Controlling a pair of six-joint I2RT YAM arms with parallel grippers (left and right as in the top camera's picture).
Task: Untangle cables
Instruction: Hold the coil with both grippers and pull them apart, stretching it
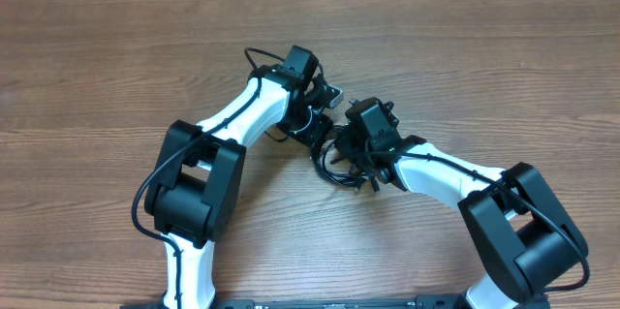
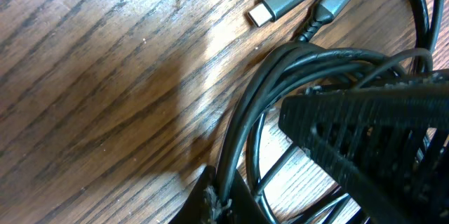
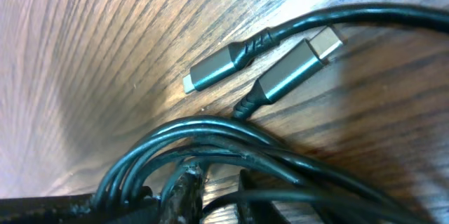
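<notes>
Cables (image 1: 334, 159) lie in a loose black tangle near the middle of the wooden table (image 1: 116, 57), between the two arms, which meet over them from either side. From overhead, the left gripper (image 1: 312, 130) sits at the upper left edge of the tangle and the right gripper (image 1: 349, 159) sits right on top of it, the two close together.

In the left wrist view, several strands of the cables (image 2: 242, 122) run together in a curve down to the left gripper (image 2: 214, 199), whose jaws are pressed together at the bottom edge. A ribbed black part (image 2: 372, 140) lies across the loops on the right; I cannot tell what it belongs to. Two grey plugs (image 2: 280, 3) rest flat on the wood above the loops, side by side and free of them.

In the right wrist view, the same plugs (image 3: 214, 69) lie beside each other, pointing opposite ways. Below them the bundle (image 3: 210, 131) sweeps across the right gripper (image 3: 214, 189), whose jaws stand narrow with strands between them; whether they actually clamp a strand I cannot tell
</notes>
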